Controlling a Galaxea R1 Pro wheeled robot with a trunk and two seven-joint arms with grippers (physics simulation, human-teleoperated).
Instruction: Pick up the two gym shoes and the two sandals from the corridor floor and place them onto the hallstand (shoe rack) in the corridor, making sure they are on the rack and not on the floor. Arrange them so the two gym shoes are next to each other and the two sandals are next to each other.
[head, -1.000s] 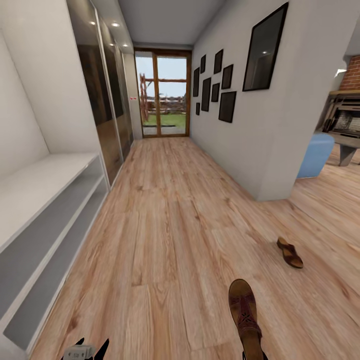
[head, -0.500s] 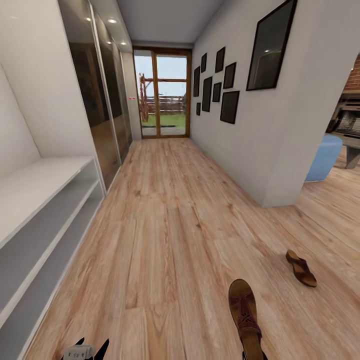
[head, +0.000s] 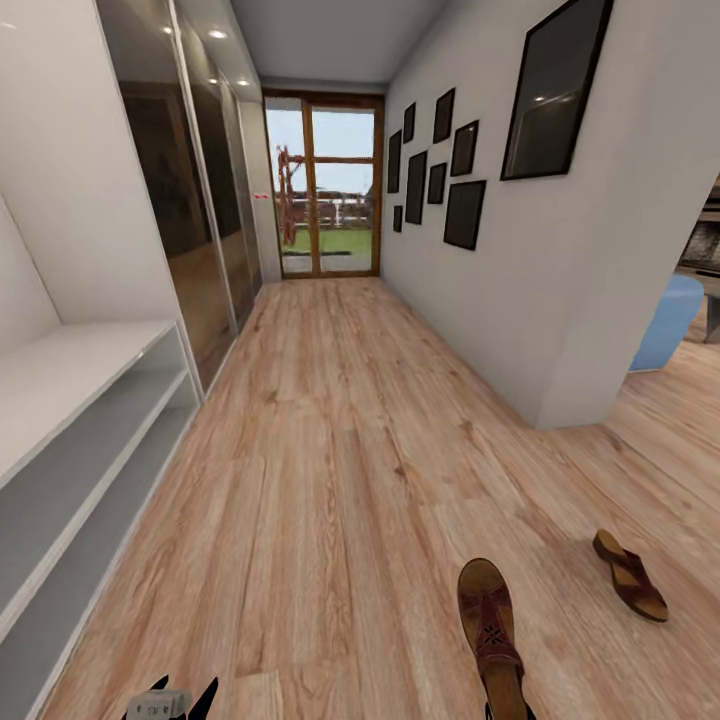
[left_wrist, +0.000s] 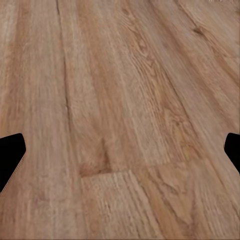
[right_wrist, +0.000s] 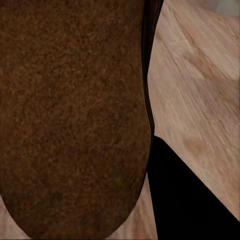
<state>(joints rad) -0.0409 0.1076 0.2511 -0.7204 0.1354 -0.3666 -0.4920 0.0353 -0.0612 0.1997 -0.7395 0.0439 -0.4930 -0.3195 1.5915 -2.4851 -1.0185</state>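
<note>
Right gripper at bottom edge clamped on sandal; left gripper spread, lower left; second sandal lower right on floor.

Head view faces down the corridor; the left wrist view looks closely at its floor, the right one at the held sandal.

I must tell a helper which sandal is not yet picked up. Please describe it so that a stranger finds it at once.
Start from the white wall corner where the corridor opens to the right. On the wooden floor in front of it lies a small brown sandal, alone. The other sandal looks much bigger, at the picture's lower edge by the right gripper.
</note>
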